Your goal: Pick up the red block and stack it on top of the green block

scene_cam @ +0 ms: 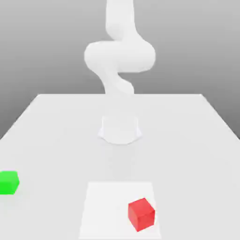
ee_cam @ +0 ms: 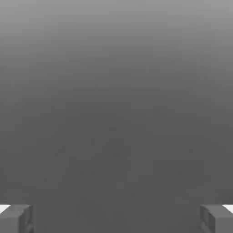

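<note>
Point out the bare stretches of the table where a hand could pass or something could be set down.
The table is mostly bare. Free patches: the wide stretch between the green block and the red block, and everything on the exterior view's right of the arm's base. The only tight spot is the near edge around the red block.

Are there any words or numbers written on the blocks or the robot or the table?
None: no words, numbers or signs can be read.
The red block: plain faces.
The green block: plain faces.
The white arm and the white table: unmarked.
</note>
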Available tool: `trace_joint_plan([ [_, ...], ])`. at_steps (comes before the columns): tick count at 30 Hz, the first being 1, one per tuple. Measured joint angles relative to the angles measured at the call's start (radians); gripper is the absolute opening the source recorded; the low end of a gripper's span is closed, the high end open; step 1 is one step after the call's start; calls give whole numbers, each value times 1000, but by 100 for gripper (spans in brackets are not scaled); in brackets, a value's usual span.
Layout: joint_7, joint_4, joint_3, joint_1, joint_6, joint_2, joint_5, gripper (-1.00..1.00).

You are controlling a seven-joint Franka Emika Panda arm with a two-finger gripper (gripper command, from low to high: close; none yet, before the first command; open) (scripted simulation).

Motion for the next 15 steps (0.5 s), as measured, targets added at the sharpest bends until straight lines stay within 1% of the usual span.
trace_joint_plan([
  [10, -156, -101, -28, 76, 160, 369, 22, 0],
  [15, -231, -152, -26, 99, 240, 550, 32, 0],
])
